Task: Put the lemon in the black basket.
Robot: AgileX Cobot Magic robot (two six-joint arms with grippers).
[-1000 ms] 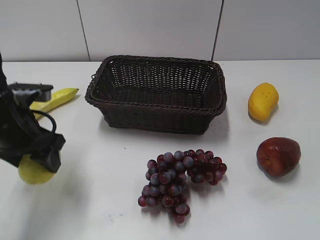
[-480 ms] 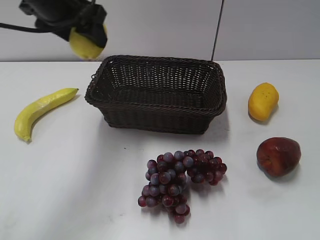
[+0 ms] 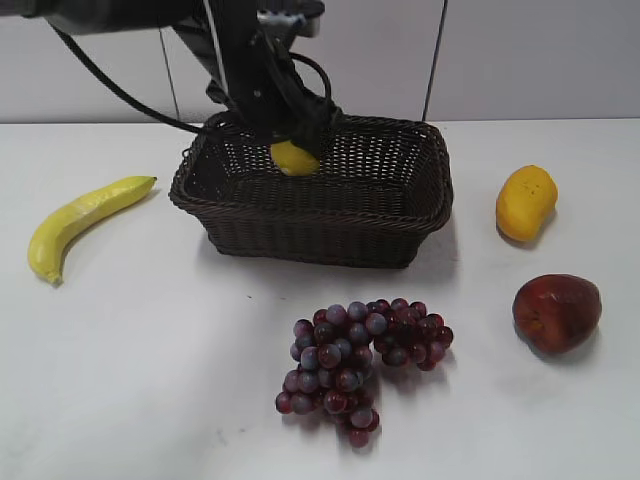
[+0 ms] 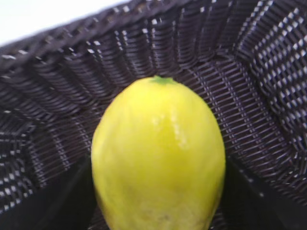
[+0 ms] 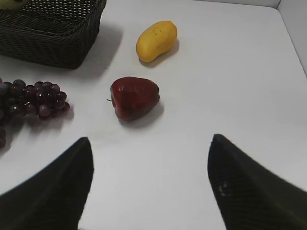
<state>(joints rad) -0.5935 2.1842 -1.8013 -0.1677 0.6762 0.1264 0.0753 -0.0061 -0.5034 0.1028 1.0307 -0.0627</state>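
In the upper middle of the exterior view, the left gripper (image 3: 296, 150) reaches into the black basket (image 3: 400, 215), clamped on the lemon (image 3: 294, 158), which hangs inside against the woven back wall, above the basket's floor. In the right wrist view, the right gripper (image 5: 151, 179) spreads wide over bare table (image 5: 230, 86), below a red apple (image 5: 135, 97), orange-yellow fruit (image 5: 156, 40) and grapes (image 5: 33, 98) at left.

The right claw (image 5: 149, 184) hangs wide open over the white counter (image 5: 230, 72). Beyond it lie a red apple (image 5: 135, 97), an orange-yellow fruit (image 5: 156, 40), grapes (image 5: 33, 100) and a basket (image 5: 53, 28) corner.
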